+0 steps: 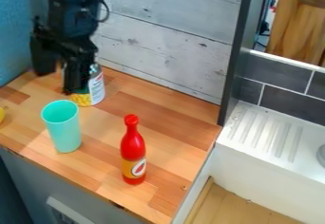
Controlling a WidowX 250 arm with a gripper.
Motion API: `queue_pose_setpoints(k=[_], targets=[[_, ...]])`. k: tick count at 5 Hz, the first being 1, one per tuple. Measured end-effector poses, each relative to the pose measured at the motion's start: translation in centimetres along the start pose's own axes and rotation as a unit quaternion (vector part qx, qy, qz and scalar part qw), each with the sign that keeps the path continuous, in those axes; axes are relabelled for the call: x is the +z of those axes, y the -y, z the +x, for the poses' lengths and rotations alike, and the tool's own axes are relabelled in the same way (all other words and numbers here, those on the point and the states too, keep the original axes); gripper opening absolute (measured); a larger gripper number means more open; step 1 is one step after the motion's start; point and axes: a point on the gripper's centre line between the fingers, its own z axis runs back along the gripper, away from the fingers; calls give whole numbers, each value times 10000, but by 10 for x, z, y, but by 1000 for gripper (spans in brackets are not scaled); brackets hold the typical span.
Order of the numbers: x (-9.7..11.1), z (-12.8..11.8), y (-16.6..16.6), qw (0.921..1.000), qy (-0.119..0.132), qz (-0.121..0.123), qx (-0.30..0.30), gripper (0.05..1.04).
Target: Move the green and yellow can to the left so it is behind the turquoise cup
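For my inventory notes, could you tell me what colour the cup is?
The cup is mint green, seen best in the camera view.

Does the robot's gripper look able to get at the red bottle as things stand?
Probably yes. The red bottle stands upright, touching neither the turquoise cup nor the can. Both are off to the side where the gripper hangs, so it may need to clear them.

On the worktop (166,115), the can (96,88) stands behind the cup (62,129), at its one o'clock, and the bottle (133,152) at its four o'clock. The sink unit (257,171) lies at the bottle's three o'clock, beside the worktop.
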Motion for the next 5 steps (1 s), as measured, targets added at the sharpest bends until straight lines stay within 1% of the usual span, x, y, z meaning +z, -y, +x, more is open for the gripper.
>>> queue_pose_setpoints(k=[1, 2, 5], targets=[[-3, -15, 7, 9998, 16, 2, -198, 1000], [-2, -15, 7, 9997, 60, 15, -226, 1000], [-2, -15, 7, 9997, 52, 13, -234, 1000]])
